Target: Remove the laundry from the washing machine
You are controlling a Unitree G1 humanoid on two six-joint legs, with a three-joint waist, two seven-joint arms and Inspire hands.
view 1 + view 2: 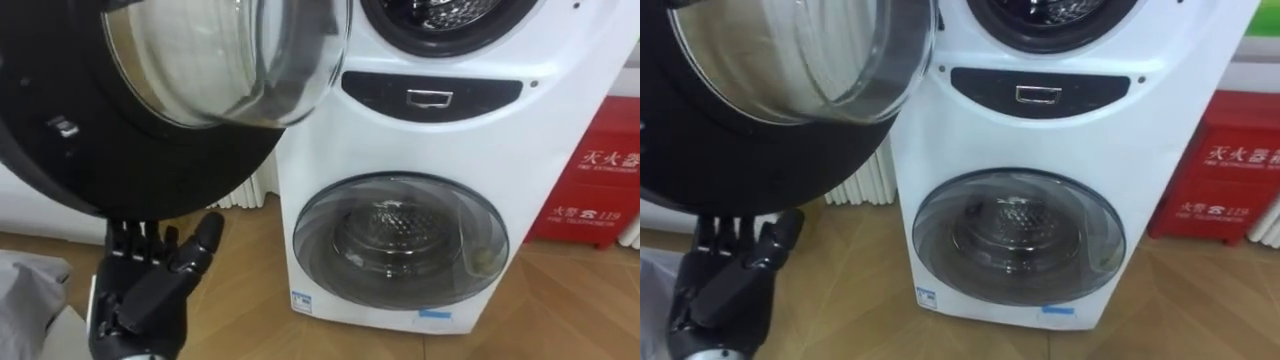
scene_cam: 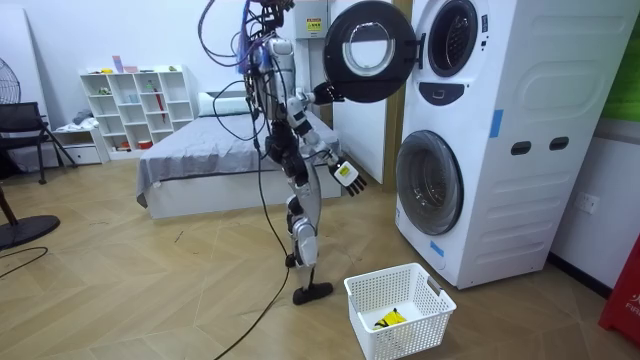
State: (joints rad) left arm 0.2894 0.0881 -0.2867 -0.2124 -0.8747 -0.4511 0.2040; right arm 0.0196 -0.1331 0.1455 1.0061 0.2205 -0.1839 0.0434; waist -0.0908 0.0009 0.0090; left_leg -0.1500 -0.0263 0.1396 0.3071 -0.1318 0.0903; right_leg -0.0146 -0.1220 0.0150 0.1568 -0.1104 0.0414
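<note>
A: How many machines do we count?
B: One white washer stack (image 1: 330, 150) with two round doors. The upper door (image 1: 170, 90) hangs open across the upper left of the frame, glass bowl toward us. The lower door (image 1: 400, 240) sits closed at centre. Between them is one dark control panel (image 1: 430, 97).
A: And our hands?
B: Our left hand (image 1: 150, 290) is at the lower left, just under the open door's black rim, fingers straight and holding nothing. In the room view we stand facing the stack, and our left hand (image 2: 322, 92) is up at that door's rim. Its fingers are open.
A: Where are the clothes?
B: We cannot tell. The upper drum (image 1: 440, 12) is cut by the top edge, and the lower drum (image 1: 388, 222) shows perforated metal behind its glass. One white basket (image 2: 420, 335) stands on the wooden floor (image 2: 150, 290) at the room view's lower centre, near the stack's foot. It holds one small yellow-and-black item (image 2: 390, 318); whether that is clothing we cannot say.
A: Any writing?
B: We count two small stickers at the foot of the stack's front, one blue-and-white (image 1: 302, 300) and one paler (image 1: 435, 316), both too small to read. One red cabinet (image 1: 590, 180) at the right edge carries white characters and numerals.
</note>
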